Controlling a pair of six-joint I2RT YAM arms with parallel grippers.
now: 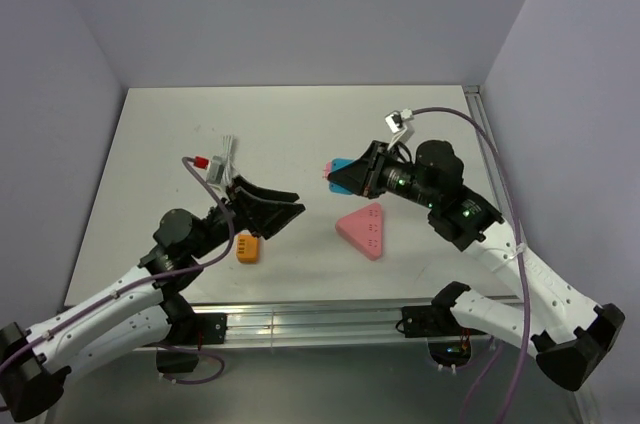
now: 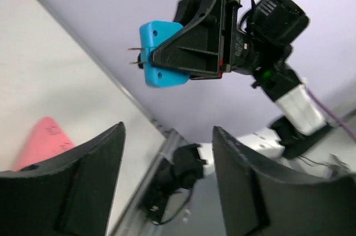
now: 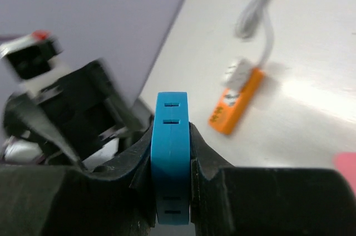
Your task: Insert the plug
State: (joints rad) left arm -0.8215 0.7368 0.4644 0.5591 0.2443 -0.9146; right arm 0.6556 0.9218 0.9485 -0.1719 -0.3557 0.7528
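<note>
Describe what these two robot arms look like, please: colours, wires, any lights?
Both have white shells on the long links and black joints. The left arm and right arm each carry a thin purple cable looping alongside. The left gripper and right gripper have black, wedge-shaped fingers. Small green lights glow on the right arm's black wrist.

Small bright-blue rounded-sq plug [image 2: 161, 58] is hanging above the bench [image 1: 200, 124], pinched edge-on btwn right end effector [image 3: 171, 144] fingers, w/ two metal prongs sticking out sideways.
</note>
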